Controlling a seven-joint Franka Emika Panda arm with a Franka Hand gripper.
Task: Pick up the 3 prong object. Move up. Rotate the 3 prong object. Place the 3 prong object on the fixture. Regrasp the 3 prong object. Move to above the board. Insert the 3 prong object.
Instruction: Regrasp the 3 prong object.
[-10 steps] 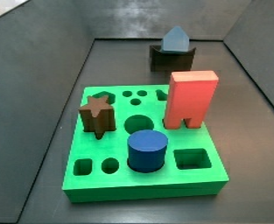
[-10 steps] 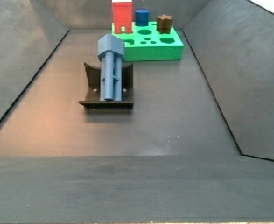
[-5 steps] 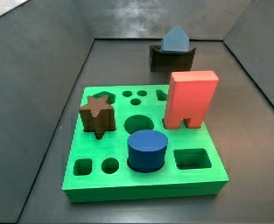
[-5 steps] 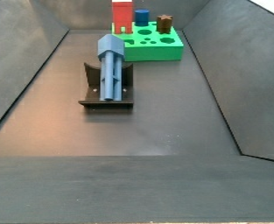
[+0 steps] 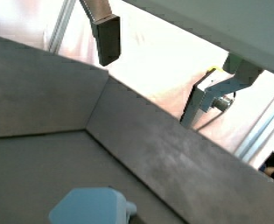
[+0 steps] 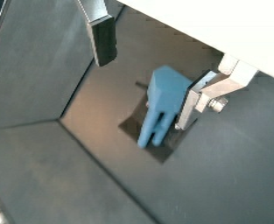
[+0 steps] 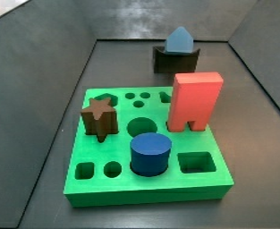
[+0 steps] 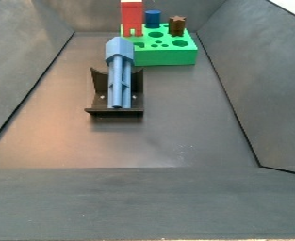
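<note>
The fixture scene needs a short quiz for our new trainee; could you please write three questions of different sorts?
1. True or false: the 3 prong object rests on the fixture.
2. Which piece stands tallest on the board? A red block; B blue cylinder; C star peg.
3. In a wrist view, is anything between the fingers of the gripper?

Key: 1 true; 2 A; 3 no, it is open above the 3 prong object.

Lighting even and diffuse in both side views; wrist views uneven, with overexposure.
Side views are sharp, with soft short shadows beneath the bright green square board (image 7: 148, 143). In a wrist view the background beyond the dark bin wall (image 5: 163, 131) is washed-out white; the claw (image 6: 157, 61) fingers appear slightly blurred in both wrist views.
</note>
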